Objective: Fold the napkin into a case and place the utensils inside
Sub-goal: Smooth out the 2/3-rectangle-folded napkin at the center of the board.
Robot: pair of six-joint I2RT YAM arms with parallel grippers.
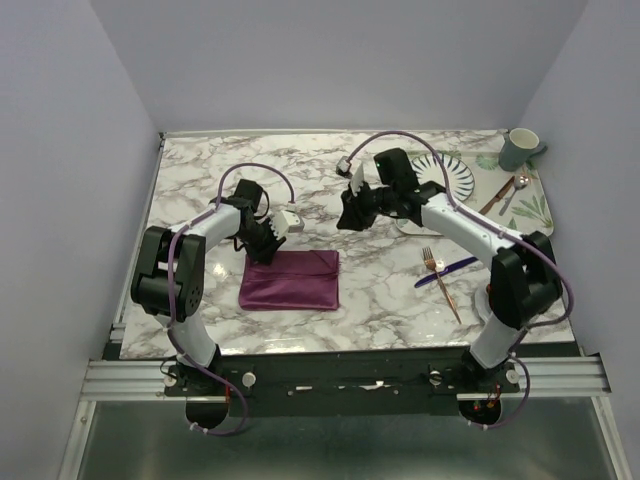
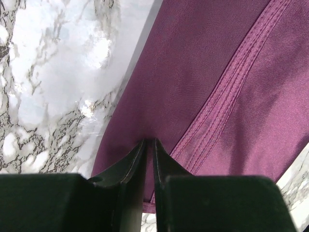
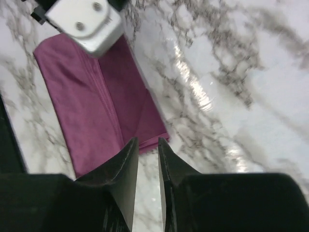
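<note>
- top view: the napkin [image 1: 290, 281] lies folded into a plum rectangle on the counter [image 1: 200, 170], left of centre and in front of the left arm.
- the left claw [image 1: 262, 247] is down at the napkin's far left corner. from up here you cannot tell how its fingers stand.
- the right claw [image 1: 349, 214] hangs over bare marble, beyond the napkin's right end and apart from it.
- only this view shows the copper fork [image 1: 450, 300] and the dark blue knife [image 1: 462, 266]. they lie crossed on the right side of the counter, well apart from the napkin.
- at the far right corner a striped plate [image 1: 455, 172] sits partly under the right arm, beside a grey-green mug [image 1: 520, 150] and on a leaf-print tray [image 1: 532, 207] carrying a silver spoon [image 1: 519, 186].
- left wrist view: the fingertips sit almost together on the cloth with a thin slit between them. whether they are pinching a layer, i cannot tell. a stitched hem runs slantwise across the satin, a detail lost from above.
- right wrist view: the fingers are slightly parted with nothing between them, their tips over the napkin's near corner. the left arm's white camera block [image 3: 82, 21] shows above the cloth.
- the counter is glossy white marble with grey veins, and plain pale lilac walls [image 1: 350, 60] close it in on three sides.
</note>
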